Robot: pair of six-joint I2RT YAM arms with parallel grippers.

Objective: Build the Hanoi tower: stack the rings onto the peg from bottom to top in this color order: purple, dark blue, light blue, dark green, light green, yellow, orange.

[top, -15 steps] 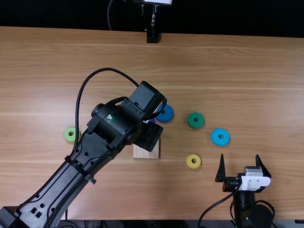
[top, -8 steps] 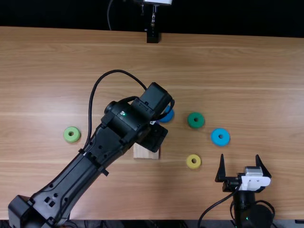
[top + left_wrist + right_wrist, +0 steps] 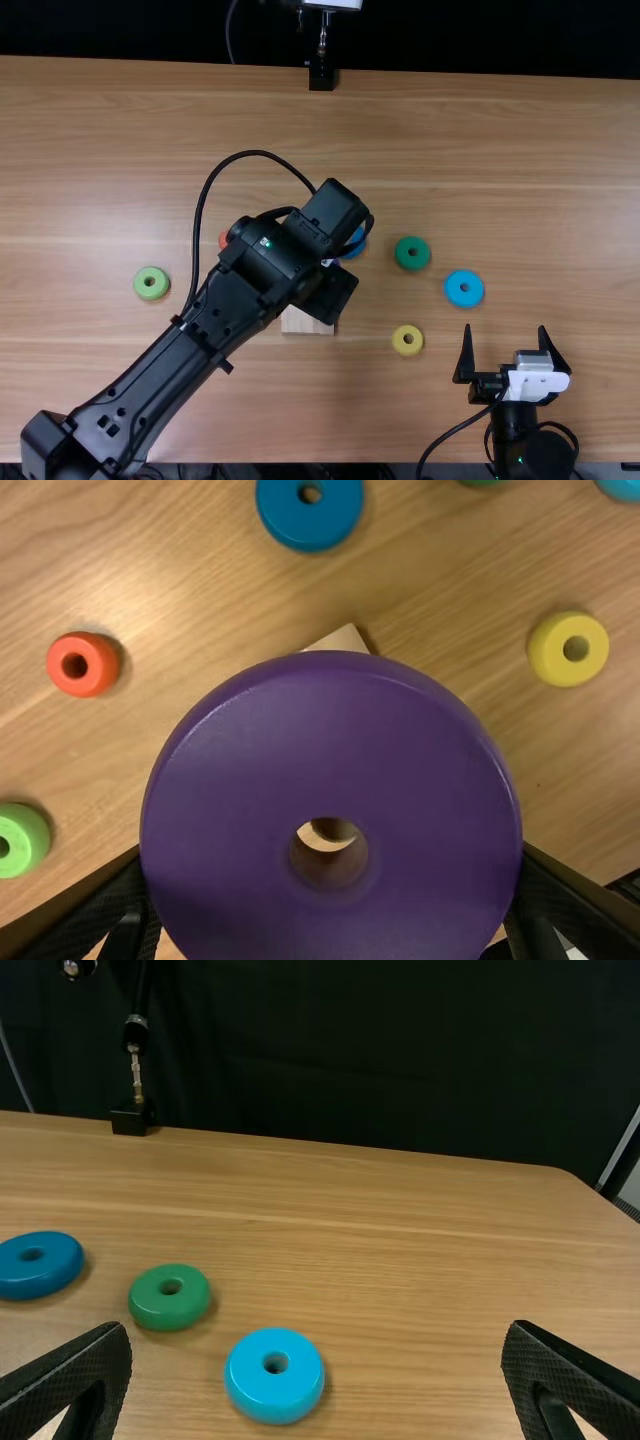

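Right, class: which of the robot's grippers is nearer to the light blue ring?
The right gripper. The light blue ring lies just beyond its left finger; the left gripper holds the purple ring over the wooden base, well off to the left.

The light brown wooden surface (image 3: 200,560) is bright, with a soft shadow beside the round orange ring (image 3: 98,666).

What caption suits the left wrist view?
Purple ring between the left gripper's fingers, above the wooden base.
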